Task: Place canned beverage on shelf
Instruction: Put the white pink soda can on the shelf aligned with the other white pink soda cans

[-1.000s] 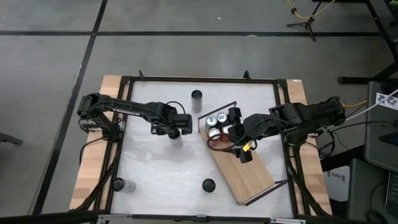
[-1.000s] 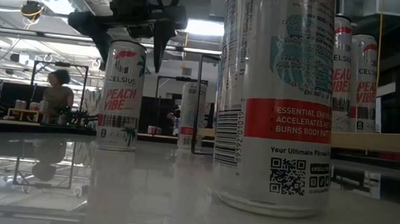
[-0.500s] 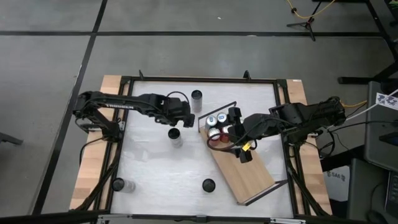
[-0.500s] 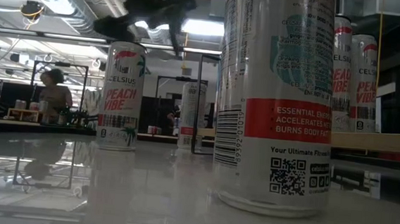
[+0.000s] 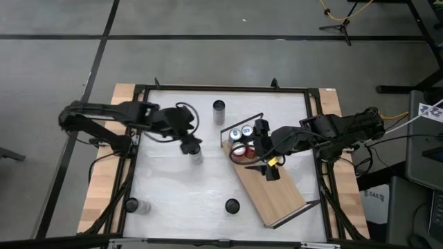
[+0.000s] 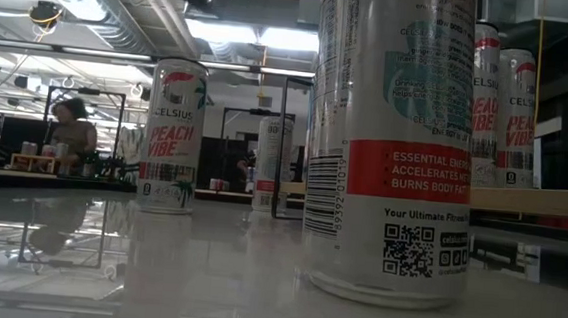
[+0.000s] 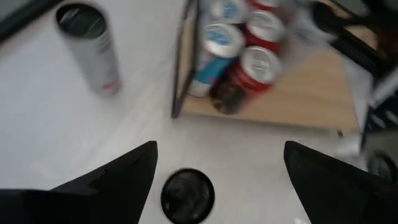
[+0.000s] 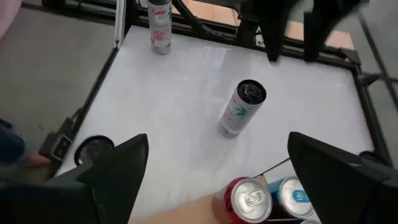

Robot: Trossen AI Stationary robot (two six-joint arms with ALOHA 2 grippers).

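Shelf: flat light-wood board, thin black wire rails. I see my left gripper spread above a cylindrical can; right gripper spread over shiny can tops.

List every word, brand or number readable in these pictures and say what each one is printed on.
"CELSIUS" and "PEACH VIBE": far can, low view.
"ESSENTIAL ENERGY", "ACCELERATES", "BURNS BODY FAT", "Your Ultimate Fitness": near can, low view.
"PEACH VIBE", partly hidden: cans on the shelf, low view.
Barcode digits and fine print on the near can: too small to read.
Cans in the high and wrist views: labels too blurred to read.
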